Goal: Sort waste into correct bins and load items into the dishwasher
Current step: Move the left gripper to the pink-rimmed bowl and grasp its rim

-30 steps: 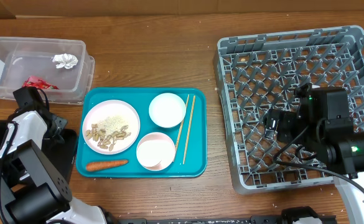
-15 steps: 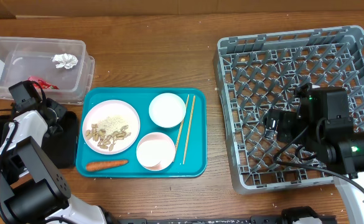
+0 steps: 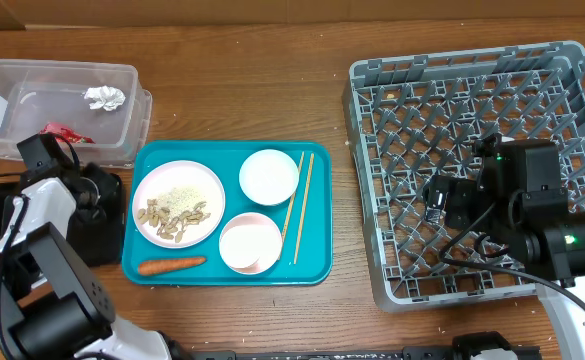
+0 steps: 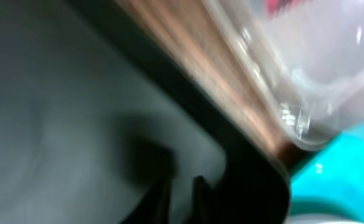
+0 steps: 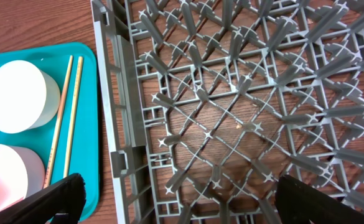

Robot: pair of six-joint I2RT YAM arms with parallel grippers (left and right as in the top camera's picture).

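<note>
**Left gripper** (image 3: 94, 190): has shifted over the last second from the table's left edge toward the teal tray (image 3: 312, 268). It now sits over the black bin (image 3: 100, 238). My wrist view is blurred, so I cannot tell its opening.

**Right gripper** (image 5: 188, 208): unmoved. Fingers are spread wide and empty above the dish rack (image 3: 452, 75) at the right edge.

**Carrot** (image 3: 171, 265), **bowls** (image 3: 269, 176), **chopsticks** (image 3: 298, 205): on the tray, untouched. I judge sorting has yet to resume.

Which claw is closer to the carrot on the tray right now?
Left. The left claw hovers just left of the tray, near the carrot; the right claw sits over the dish rack.
</note>
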